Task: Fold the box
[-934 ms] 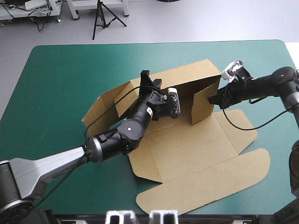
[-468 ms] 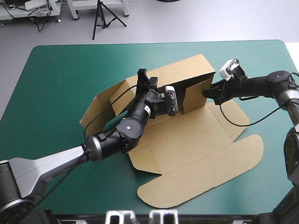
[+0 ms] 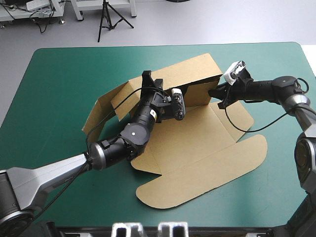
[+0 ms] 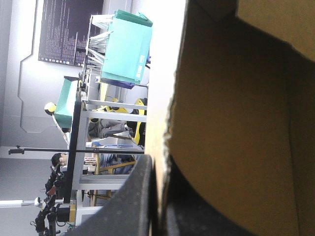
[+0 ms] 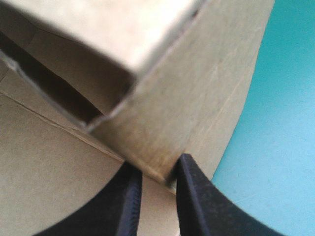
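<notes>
- Since the earlier frame, the box (image 3: 197,148) has slid toward the table's left edge, and its short side flap has swung in against the raised far wall.
- It lies mid-table on the teal-green cover (image 3: 64,89), with the lid panel flat toward the near edge.
- Left gripper (image 3: 152,79) pinches the far wall's edge, its fingers all but closed.
- Right gripper (image 3: 213,93) appears to nip the side flap's corner, though the close view is blurred.

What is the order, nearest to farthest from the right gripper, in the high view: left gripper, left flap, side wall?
1. Side wall: in the right gripper.
2. Left gripper: at the back wall.
3. Left flap: beyond the left gripper.
</notes>
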Robot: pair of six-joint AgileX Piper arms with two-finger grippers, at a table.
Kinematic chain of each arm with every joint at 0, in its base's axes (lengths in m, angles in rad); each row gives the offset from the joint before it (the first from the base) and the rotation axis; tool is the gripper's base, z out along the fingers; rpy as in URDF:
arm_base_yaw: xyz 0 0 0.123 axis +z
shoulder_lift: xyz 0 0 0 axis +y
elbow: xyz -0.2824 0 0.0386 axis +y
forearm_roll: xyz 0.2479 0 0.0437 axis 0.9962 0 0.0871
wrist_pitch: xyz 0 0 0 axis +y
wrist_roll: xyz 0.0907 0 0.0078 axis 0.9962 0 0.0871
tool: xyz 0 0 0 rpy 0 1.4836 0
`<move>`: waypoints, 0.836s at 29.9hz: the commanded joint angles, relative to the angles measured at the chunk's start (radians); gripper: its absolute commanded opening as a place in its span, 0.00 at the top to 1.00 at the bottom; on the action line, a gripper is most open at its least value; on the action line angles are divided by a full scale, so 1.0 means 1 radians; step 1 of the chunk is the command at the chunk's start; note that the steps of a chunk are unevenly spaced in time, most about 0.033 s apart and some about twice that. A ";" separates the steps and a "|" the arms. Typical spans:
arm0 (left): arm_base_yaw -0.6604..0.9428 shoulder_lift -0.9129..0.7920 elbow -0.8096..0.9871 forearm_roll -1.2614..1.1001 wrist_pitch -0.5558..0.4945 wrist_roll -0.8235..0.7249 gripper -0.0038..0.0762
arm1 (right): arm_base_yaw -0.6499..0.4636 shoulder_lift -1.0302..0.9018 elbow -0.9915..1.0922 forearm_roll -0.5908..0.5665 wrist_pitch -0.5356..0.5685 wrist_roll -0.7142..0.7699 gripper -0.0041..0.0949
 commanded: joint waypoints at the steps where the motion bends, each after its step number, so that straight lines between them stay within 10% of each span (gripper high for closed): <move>1: -0.025 -0.045 -0.029 0.048 -0.160 -0.024 0.96 | 0.039 -0.044 -0.028 0.140 0.006 -0.005 0.89; 25: -0.024 -0.045 -0.029 0.032 -0.161 -0.026 0.96 | 0.087 -0.224 -0.028 0.159 -0.160 -0.013 0.97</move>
